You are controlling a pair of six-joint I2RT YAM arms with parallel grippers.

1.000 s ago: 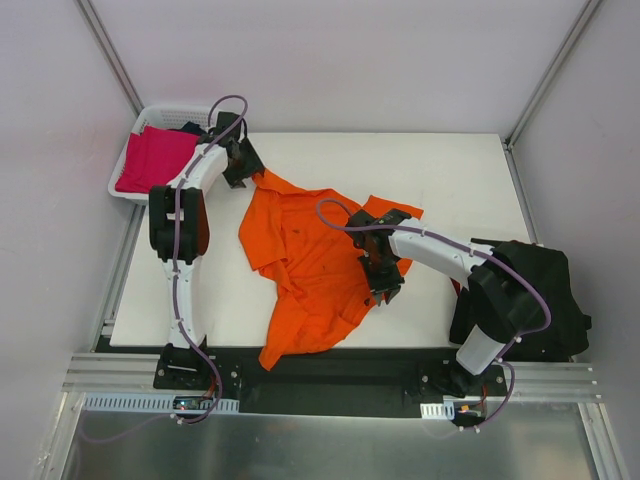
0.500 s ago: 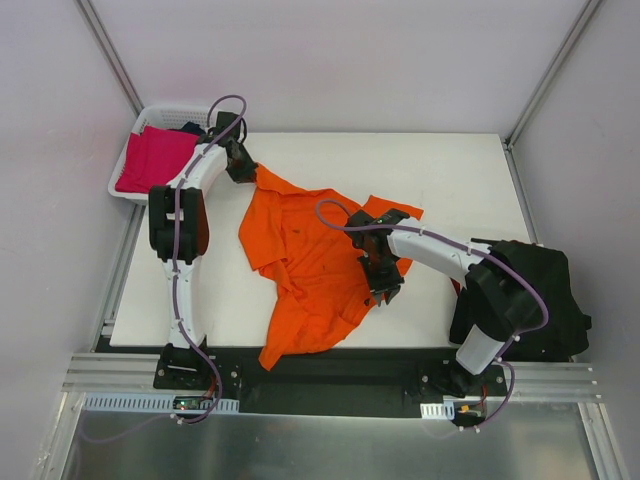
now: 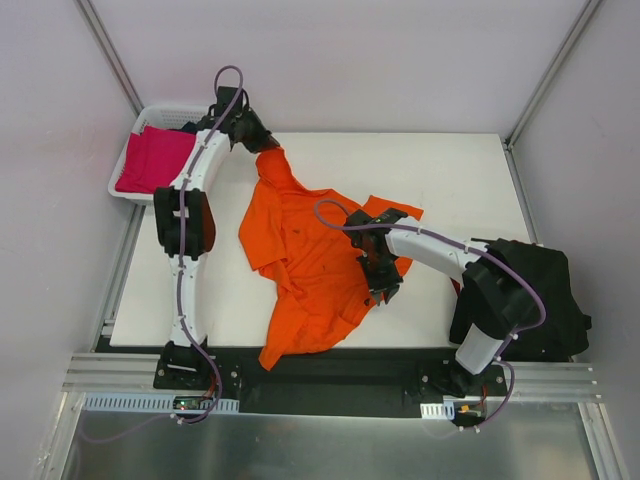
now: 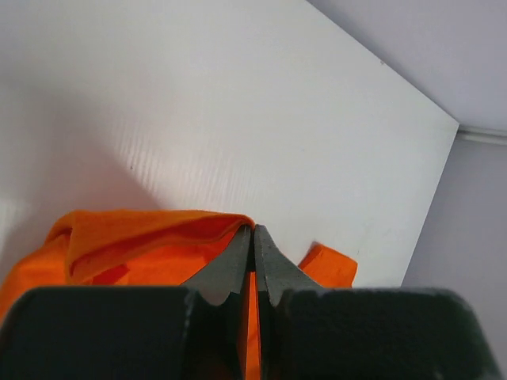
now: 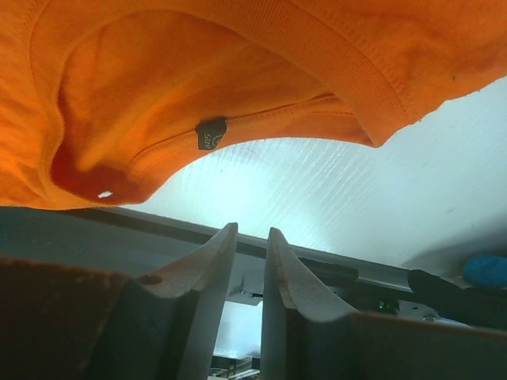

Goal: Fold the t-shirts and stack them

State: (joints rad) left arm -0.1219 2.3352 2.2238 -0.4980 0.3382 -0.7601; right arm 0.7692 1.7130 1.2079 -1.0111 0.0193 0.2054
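A bright orange t-shirt (image 3: 300,262) lies crumpled across the middle of the table. My left gripper (image 3: 260,137) is at the back left, shut on an edge of that shirt (image 4: 142,237), with cloth pinched between the fingertips (image 4: 245,245) and drawn up off the table. My right gripper (image 3: 386,287) hovers at the shirt's right side. Its fingers (image 5: 214,253) stand a narrow gap apart with nothing between them, and the orange collar with its dark label (image 5: 211,134) hangs just beyond the tips. A magenta-pink t-shirt (image 3: 155,158) lies in the basket. Black t-shirts (image 3: 550,290) are heaped at the right.
The white lattice basket (image 3: 175,108) sits off the table's back left corner. The black heap overhangs the table's right edge behind my right arm's base. Bare white table (image 3: 440,170) spans the back right. Frame posts rise at both back corners.
My left gripper has shut on the orange shirt's back edge and pulled it up and toward the back of the table. The right arm has stayed put.
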